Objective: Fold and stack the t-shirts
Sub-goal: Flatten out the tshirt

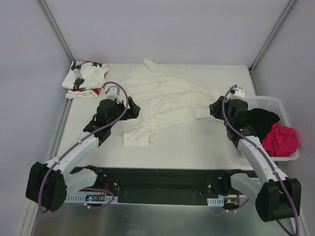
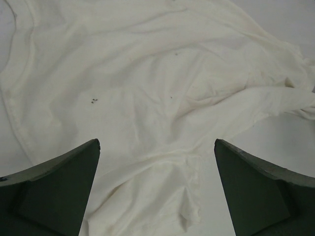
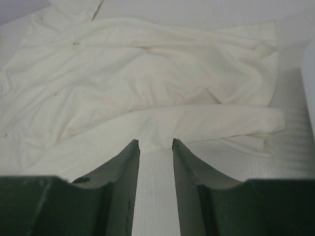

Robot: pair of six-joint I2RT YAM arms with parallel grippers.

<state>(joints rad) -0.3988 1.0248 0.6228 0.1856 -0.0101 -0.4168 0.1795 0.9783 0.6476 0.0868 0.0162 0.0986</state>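
Note:
A large cream-white t-shirt (image 1: 162,98) lies crumpled and spread across the middle of the table. A second t-shirt, white with black stars and red marks (image 1: 84,78), sits bunched at the back left corner. My left gripper (image 1: 132,110) hovers over the cream shirt's left side. In the left wrist view its jaws stand wide open (image 2: 156,142) above the cloth (image 2: 147,88), holding nothing. My right gripper (image 1: 212,107) is at the shirt's right edge. Its jaws are narrowed but still apart (image 3: 155,141), with their tips at the hem of the cloth (image 3: 147,73) and bare table between them.
A white perforated basket (image 1: 273,101) stands at the right table edge, just beside the right arm. It holds a pink cloth (image 1: 280,140) and a black cloth (image 1: 263,123). Frame posts rise at both back corners.

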